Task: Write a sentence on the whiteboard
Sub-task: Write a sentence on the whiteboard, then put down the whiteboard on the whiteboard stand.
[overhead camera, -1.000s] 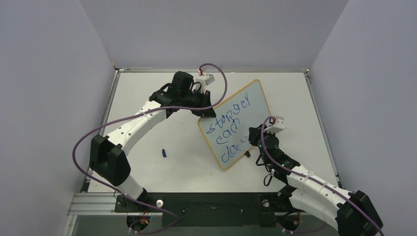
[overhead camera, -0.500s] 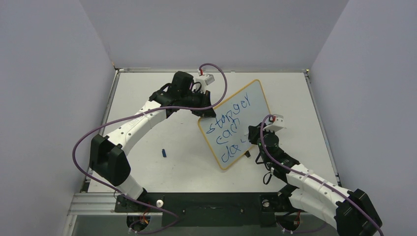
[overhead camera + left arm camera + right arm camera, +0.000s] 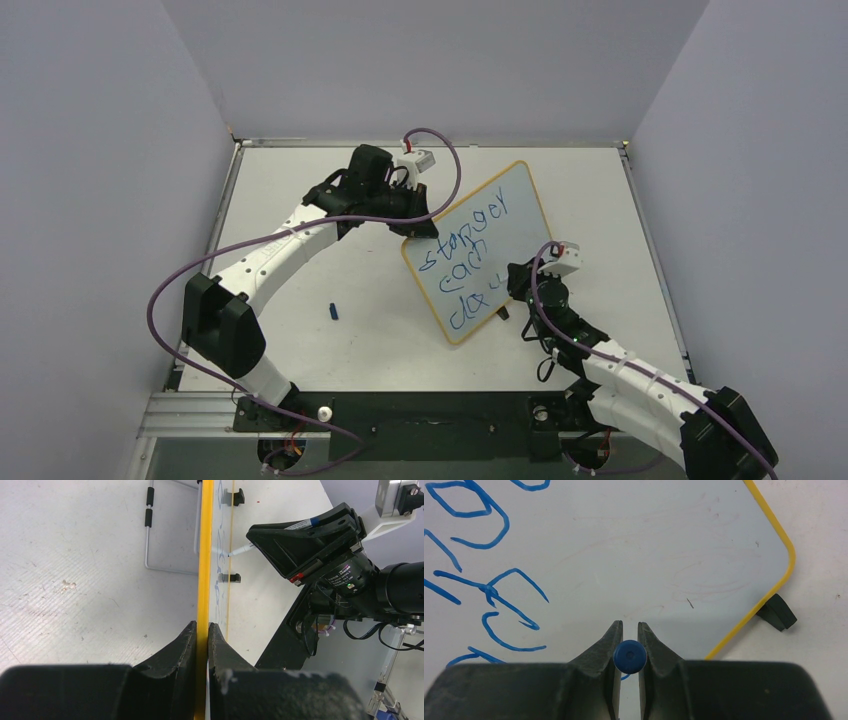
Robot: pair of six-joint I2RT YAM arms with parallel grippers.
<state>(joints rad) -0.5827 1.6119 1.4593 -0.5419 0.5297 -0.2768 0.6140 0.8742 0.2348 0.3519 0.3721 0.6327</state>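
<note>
The whiteboard (image 3: pixel 478 250), white with a thin yellow frame, stands tilted mid-table. The sentence (image 3: pixel 470 262) is blue handwriting in three lines; it also shows in the right wrist view (image 3: pixel 489 587). My left gripper (image 3: pixel 415 232) is shut on the whiteboard's yellow top edge (image 3: pixel 204 580), holding it upright. My right gripper (image 3: pixel 512 282) is shut on a blue marker (image 3: pixel 629 656), seen end-on, its tip against the board's lower right by the third line. In the left wrist view the marker's white tip (image 3: pixel 239 551) touches the board face.
A small blue marker cap (image 3: pixel 334 312) lies on the table left of the board. A black foot (image 3: pixel 778 612) sits under the board's corner. A wire stand (image 3: pixel 149 530) props the board from behind. Grey walls enclose the table.
My right gripper with the marker has moved slightly down and right along the third line, adding a small blue stroke. The left arm and board have not moved.
</note>
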